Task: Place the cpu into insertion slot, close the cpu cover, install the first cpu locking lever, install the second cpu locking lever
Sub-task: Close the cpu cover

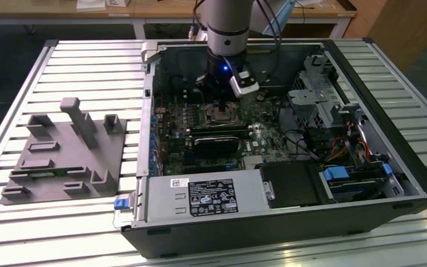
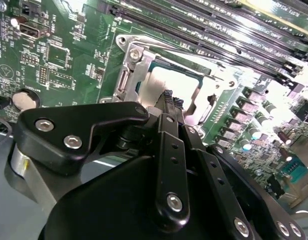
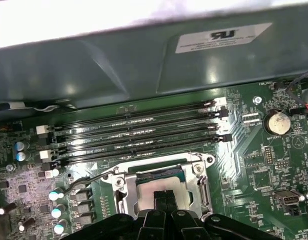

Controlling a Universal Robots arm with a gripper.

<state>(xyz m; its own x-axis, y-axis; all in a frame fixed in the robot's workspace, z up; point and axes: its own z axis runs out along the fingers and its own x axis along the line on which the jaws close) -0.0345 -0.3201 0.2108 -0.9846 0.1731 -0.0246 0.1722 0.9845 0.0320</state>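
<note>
My fingers: the gripper (image 3: pixel 166 200) is pinched together and holds nothing.
Where they are: the tips sit right on top of the cpu (image 3: pixel 148 189), or just above it; I cannot tell which.
Cpu: it lies flat in the slot (image 3: pixel 164 173), straight under my tips. It is square, so it has no long side.
Cover: the cover (image 3: pixel 124 192) looks laid down around the cpu.
Lever: the lever (image 3: pixel 86 181) is a thin rod that sticks out from a cover corner, away from my tips.
Count: one cpu, one slot, one cover and one lever I can be sure of.
</note>
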